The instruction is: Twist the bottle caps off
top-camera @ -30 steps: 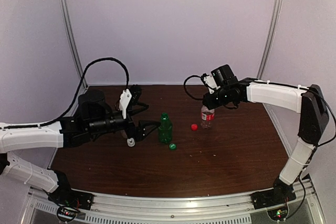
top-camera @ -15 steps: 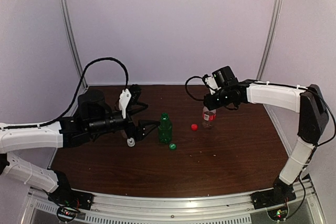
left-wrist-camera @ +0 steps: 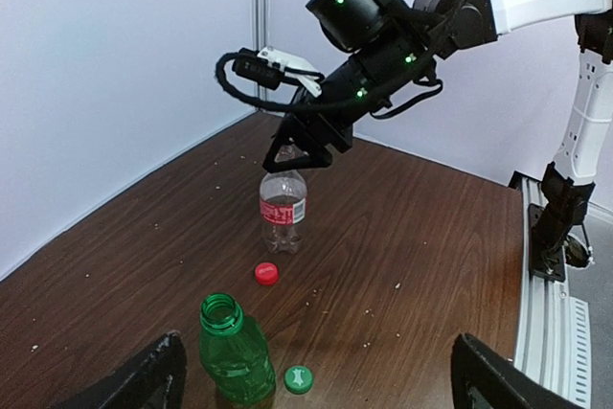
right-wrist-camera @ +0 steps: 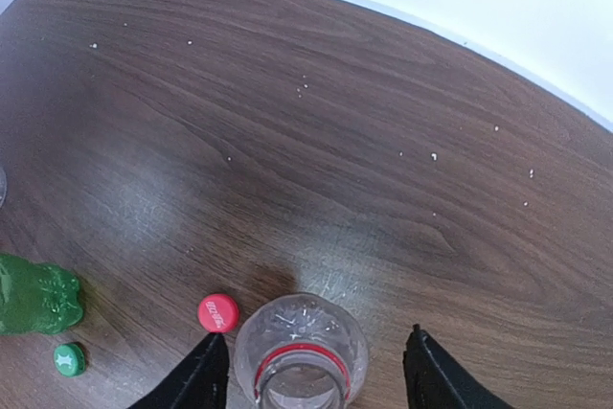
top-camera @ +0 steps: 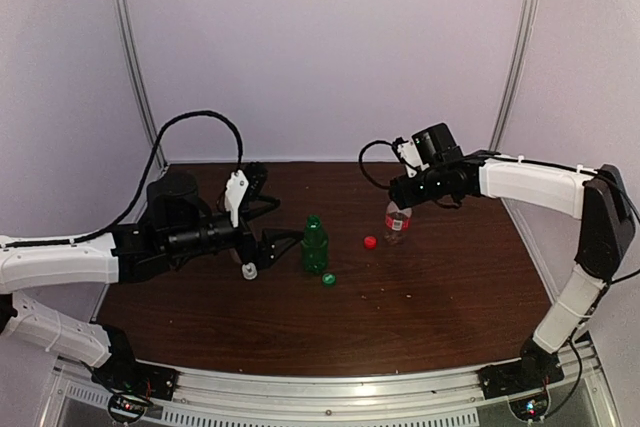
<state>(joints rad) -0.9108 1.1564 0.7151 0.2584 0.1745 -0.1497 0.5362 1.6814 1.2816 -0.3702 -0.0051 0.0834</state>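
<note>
**A:** Where are the caps?

**B:** The red cap (top-camera: 370, 242) lies loose on the tabletop (top-camera: 420, 317), at 9 o'clock of the red-label bottle (top-camera: 396, 222). The green cap (top-camera: 328, 279) lies at 5 o'clock of the green bottle (top-camera: 315, 245). Both bottles stand open-mouthed.

**A:** And the white cap?

**B:** The white cap (top-camera: 249, 272) shows at 8 o'clock of the green bottle, under the left arm. It lies loose by its bottle.

**A:** The fingers?

**B:** The right fingers (right-wrist-camera: 206, 375) are apart, one on each side of the red-label bottle's mouth, gripping nothing. The left fingers (left-wrist-camera: 144, 380) are spread wide and empty.

**A:** Which step, then?

**B:** All three caps look done, so I judge none is left. That calls for both arms to draw back.

**A:** Counts?

**B:** Three caps. Two bottles are plain to see, the third is not. Two arms.
</note>
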